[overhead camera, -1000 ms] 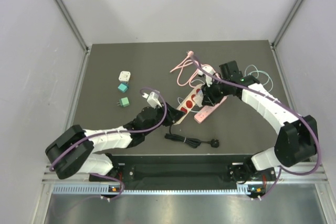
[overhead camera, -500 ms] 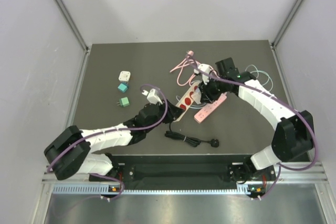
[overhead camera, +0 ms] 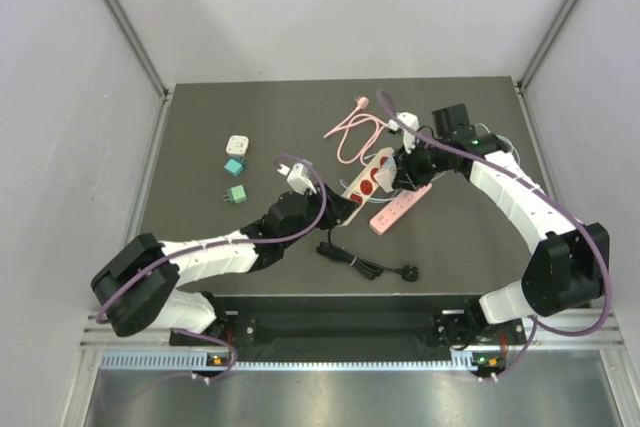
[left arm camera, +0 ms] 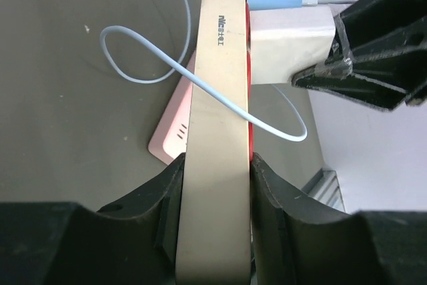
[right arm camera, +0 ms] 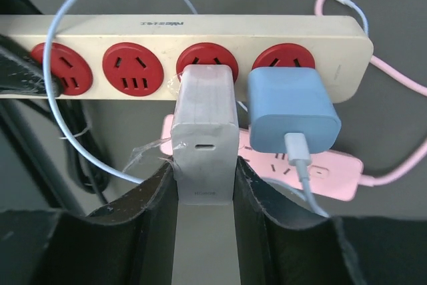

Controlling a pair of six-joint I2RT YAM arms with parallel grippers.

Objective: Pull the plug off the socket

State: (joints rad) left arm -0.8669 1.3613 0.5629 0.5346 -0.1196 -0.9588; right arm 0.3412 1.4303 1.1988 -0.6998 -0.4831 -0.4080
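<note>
While the right pincer clamps the plug, the strip shifted slightly forward.

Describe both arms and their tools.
The left arm and right arm match: rounded white shells, black joints, and a purple cable looping along each. The left tool and right tool have matte black, wedge-shaped fingers.

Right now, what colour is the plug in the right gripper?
Pale grey-white plug, beside a blue charger; clearest in the right wrist view.
</note>
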